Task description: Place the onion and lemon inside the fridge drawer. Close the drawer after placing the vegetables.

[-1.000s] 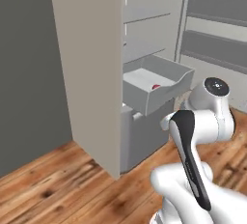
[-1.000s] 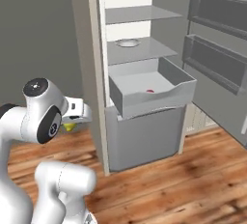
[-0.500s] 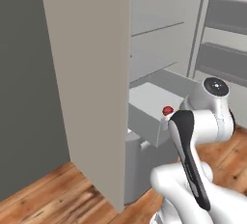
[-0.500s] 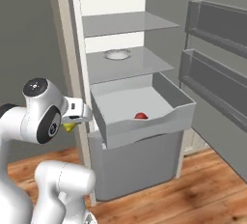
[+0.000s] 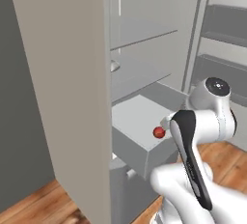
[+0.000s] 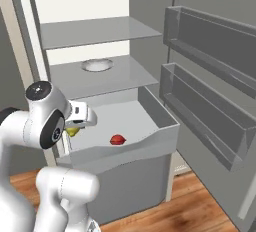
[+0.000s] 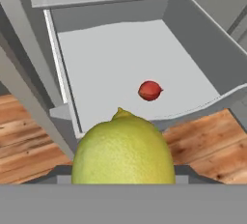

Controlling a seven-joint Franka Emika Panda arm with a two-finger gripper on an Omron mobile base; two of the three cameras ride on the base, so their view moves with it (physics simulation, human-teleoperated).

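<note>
Grey fridge (image 6: 150,6), door open; drawer (image 6: 165,126) pulled out (onion (image 6: 118,139) inside). Gripper (image 6: 75,128) pinches lemon (image 7: 123,148) beside the drawer's corner.

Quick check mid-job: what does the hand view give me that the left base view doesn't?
Hand view: the lemon held close in front of the camera, and the whole floor of the open fridge drawer. Left base view: the fridge's side wall and the arm's white body beside the drawer. Both show the onion lying in the drawer, and the wooden floor.
</note>
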